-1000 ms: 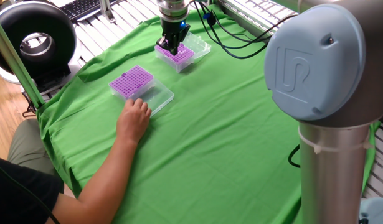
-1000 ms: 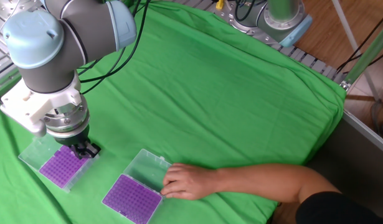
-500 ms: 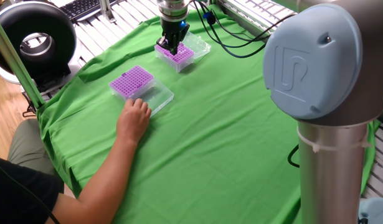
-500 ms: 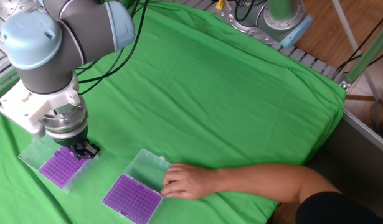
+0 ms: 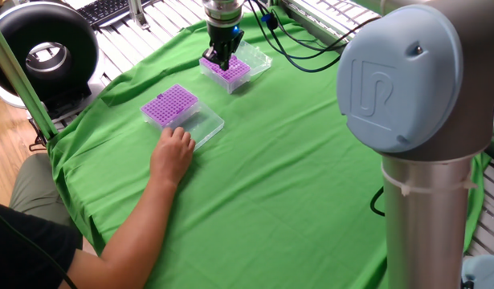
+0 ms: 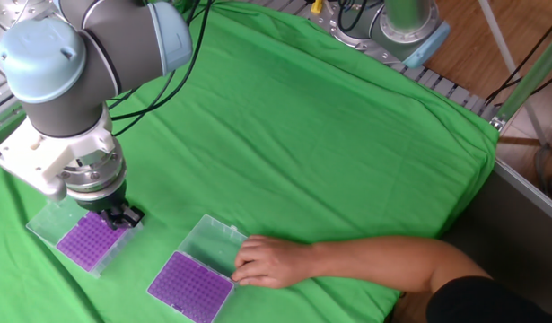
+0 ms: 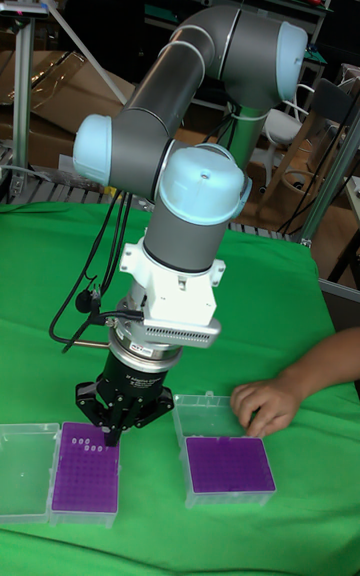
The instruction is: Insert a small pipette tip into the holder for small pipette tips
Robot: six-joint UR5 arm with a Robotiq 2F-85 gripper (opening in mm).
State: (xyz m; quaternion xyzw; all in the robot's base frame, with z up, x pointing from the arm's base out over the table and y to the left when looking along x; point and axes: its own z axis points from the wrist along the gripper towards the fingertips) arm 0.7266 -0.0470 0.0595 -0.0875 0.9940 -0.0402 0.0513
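Note:
A purple tip rack (image 5: 233, 74) (image 6: 85, 242) (image 7: 85, 481) with an open clear lid (image 7: 25, 471) lies on the green cloth. A few white spots show in its top rows. My gripper (image 5: 223, 63) (image 6: 125, 218) (image 7: 112, 433) points straight down at that rack's edge. Its black fingers are drawn together to a point, just at the rack's surface. No small pipette tip can be made out between them. A second purple rack (image 5: 170, 104) (image 6: 190, 285) (image 7: 230, 464) lies beside it, also with its clear lid (image 6: 213, 240) open.
A person's hand (image 5: 173, 152) (image 6: 267, 260) (image 7: 265, 404) rests on the second rack's lid, the forearm stretched over the cloth. The arm's grey base column (image 5: 427, 201) stands at the near right. A black round device (image 5: 46, 52) and a keyboard (image 5: 110, 10) sit beyond the cloth.
The arm's large elbow joint has shifted slightly. The gripper stays over the same rack, and the hand has not moved.

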